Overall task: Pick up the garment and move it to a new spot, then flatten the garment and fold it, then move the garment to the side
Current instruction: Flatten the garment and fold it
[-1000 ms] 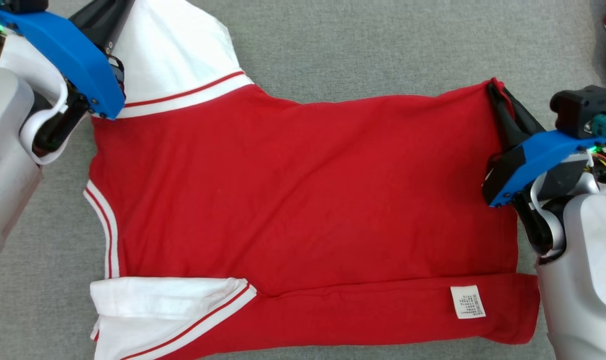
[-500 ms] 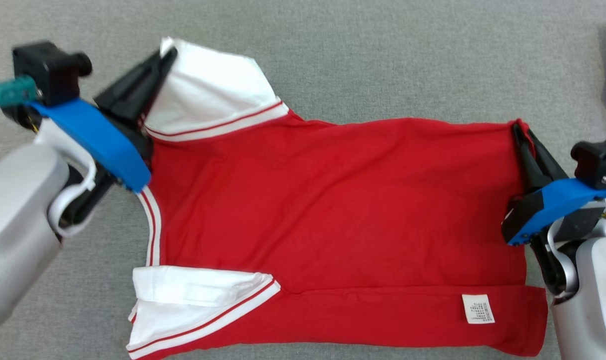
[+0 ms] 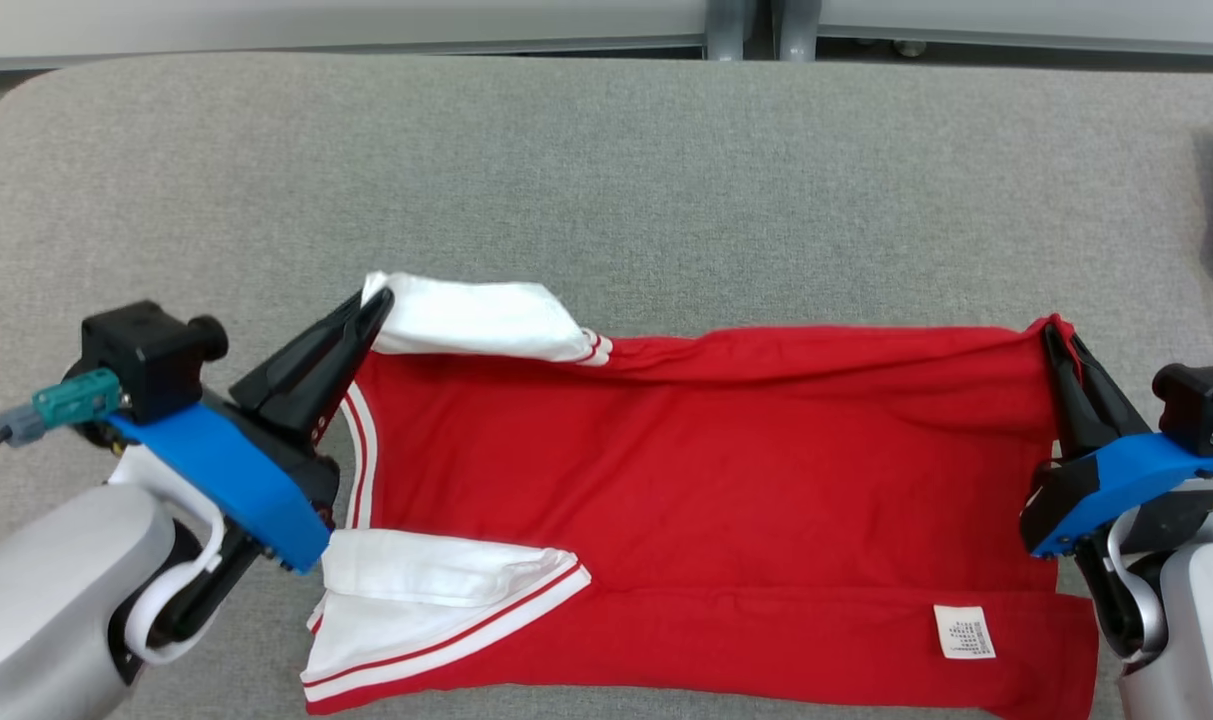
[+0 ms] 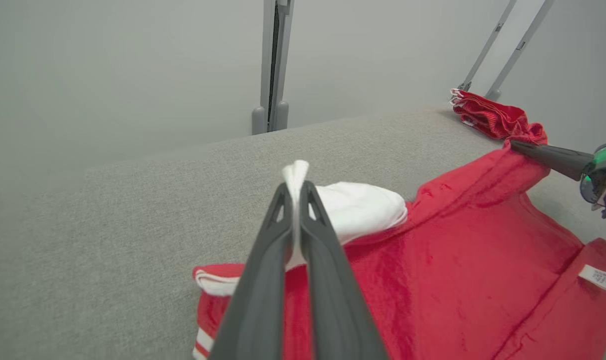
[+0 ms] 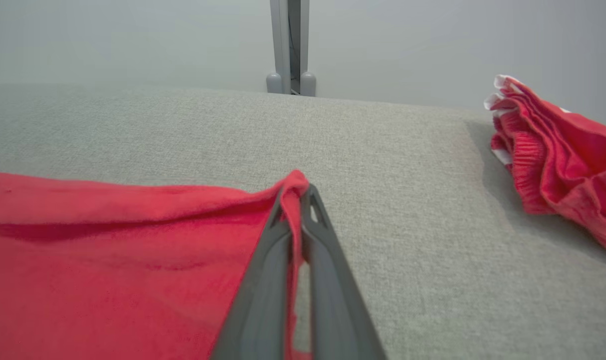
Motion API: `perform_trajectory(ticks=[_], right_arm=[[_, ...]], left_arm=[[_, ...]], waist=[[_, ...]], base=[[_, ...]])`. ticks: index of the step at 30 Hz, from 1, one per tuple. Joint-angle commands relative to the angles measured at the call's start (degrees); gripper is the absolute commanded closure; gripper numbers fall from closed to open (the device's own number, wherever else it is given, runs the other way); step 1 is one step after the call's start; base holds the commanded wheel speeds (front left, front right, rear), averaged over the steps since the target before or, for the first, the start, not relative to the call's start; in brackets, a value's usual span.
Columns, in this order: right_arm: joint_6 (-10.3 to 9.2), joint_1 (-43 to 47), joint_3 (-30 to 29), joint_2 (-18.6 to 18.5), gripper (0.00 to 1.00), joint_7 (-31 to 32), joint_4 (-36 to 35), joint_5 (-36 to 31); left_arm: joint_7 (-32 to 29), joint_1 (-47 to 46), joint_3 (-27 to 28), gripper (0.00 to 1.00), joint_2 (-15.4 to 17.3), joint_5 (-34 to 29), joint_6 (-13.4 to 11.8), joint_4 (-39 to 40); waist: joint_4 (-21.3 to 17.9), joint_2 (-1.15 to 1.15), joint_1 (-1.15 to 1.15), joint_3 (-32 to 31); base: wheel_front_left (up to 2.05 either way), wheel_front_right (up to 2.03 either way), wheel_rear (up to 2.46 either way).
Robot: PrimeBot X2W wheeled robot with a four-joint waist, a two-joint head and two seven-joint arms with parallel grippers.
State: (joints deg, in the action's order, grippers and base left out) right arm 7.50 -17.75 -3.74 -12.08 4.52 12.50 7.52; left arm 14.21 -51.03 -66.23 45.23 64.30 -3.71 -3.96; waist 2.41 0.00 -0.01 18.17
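Head view: the red T-shirt (image 3: 706,470) lies on the grey table (image 3: 606,150), its far edge held up by the left end effector (image 3: 374,303) at 9 o'clock and the right end effector (image 3: 1056,340) at 3 o'clock.

Left wrist view: the fingers are clamped on the white sleeve (image 4: 362,207).

Right wrist view: the fingers are pinched on the hem corner (image 5: 293,182).

This looks like the folding step. Next, carry the far edge evenly toward 6 o'clock.

Bright, even light; soft shadows
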Motion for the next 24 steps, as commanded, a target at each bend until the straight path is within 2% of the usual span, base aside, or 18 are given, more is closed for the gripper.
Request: perform_trajectory(ticks=[1, 11, 24], right_arm=[[-0.02, 0.85, -0.25, -0.20, 1.00, -0.43, 0.17, 0.04], [-0.02, 5.43, -1.06, 0.64, 1.00, -3.31, -0.18, 0.00], [-0.02, 11.42, -1.30, 3.03, 1.00, -5.39, -1.80, 0.83]], left_arm=[[0.30, 1.07, 0.19, 1.00, 0.68, 0.41, -0.51, 0.43], [0.78, 8.30, 0.54, 1.00, 2.34, 1.75, -3.24, 3.35], [0.99, 15.39, 1.86, 1.00, 1.19, 1.49, -4.05, 2.03]], waist=[[0.31, 0.00, 0.01, -0.50], [0.59, 0.00, 0.01, -2.96], [0.45, 0.00, 0.01, -5.00]], base=[[0.00, 0.00, 0.00], [0.00, 0.00, 0.00], [0.00, 0.00, 0.00]])
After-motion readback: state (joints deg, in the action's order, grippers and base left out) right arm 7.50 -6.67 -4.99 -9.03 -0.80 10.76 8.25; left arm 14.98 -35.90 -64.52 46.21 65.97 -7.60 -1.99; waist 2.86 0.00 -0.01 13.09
